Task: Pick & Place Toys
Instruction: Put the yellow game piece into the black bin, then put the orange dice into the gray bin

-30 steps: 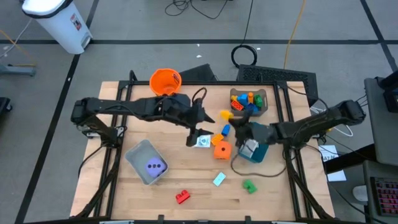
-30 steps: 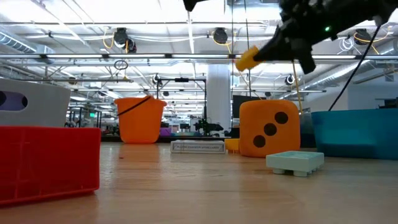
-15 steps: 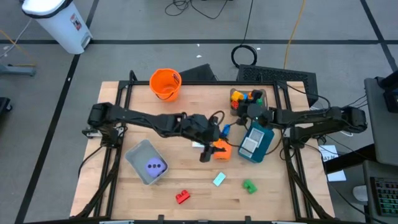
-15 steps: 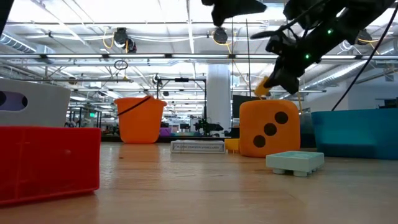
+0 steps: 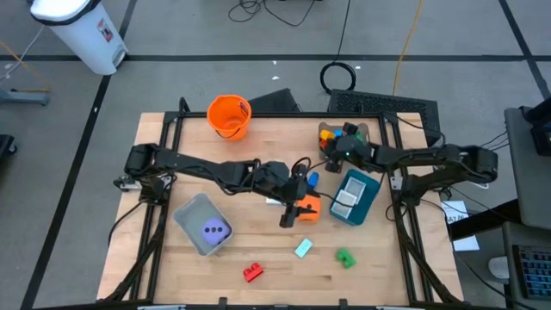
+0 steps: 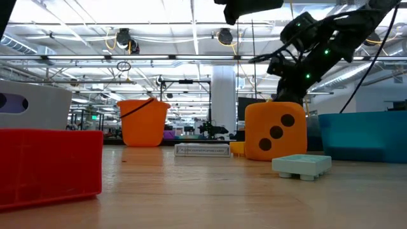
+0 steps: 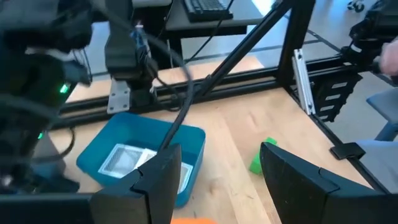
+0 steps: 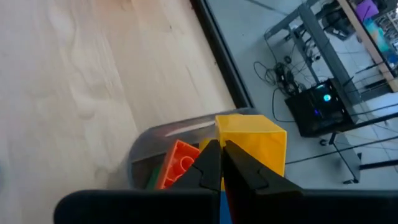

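Yellow cube-shaped block [image 8: 250,146] sits pinched in right end effector [image 8: 221,163].

orange die [image 5: 306,207]: centre of the desk, black dots, three on the face seen in the low view; landmark for the rest
purple die [image 5: 214,230]: well left of the orange die, lying in the grey bin [image 5: 191,213]
red block [image 5: 252,273]: left of the orange die, towards the desk's front edge
pale teal block [image 5: 303,249]: just in front of the orange die, studs down
green block [image 5: 345,257]: in front and to the right
blue block [image 5: 312,180]: just behind the orange die
picture cards [image 5: 344,200]: white, lying flat in the teal bin [image 5: 364,195] to the right
yellow block [image 8: 250,148]: behind and to the right, over the clear bin [image 5: 366,143] of mixed blocks
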Tool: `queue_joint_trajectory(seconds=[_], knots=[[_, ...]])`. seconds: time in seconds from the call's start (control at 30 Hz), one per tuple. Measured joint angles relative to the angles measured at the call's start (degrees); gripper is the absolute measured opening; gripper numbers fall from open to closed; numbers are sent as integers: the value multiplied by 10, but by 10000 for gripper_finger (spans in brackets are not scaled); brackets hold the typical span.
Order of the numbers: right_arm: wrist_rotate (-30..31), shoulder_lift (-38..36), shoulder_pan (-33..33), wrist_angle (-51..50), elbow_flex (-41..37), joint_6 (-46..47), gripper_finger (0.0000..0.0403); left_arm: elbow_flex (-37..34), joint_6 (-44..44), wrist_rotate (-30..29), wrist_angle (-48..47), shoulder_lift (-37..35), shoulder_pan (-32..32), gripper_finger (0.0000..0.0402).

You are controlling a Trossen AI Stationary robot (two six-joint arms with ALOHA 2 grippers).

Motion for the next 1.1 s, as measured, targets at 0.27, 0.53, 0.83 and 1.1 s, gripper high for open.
queue_joint_trajectory(seconds=[0.27, 0.53, 0.83, 1.1], knots=[[-2, 39, -25, 13, 0, 11, 0, 0, 11, 0, 0, -1, 0, 228], [-2, 35, -18, 15, 0, 37, 38, 0, 14, 0, 0, -1, 0, 228], [3, 24, 0, 16, 0, 38, 117, 0, 15, 0, 0, -1, 0, 228], [1, -61, 71, 26, 0, 34, 146, 0, 64, -19, -6, -1, -15, 227]])
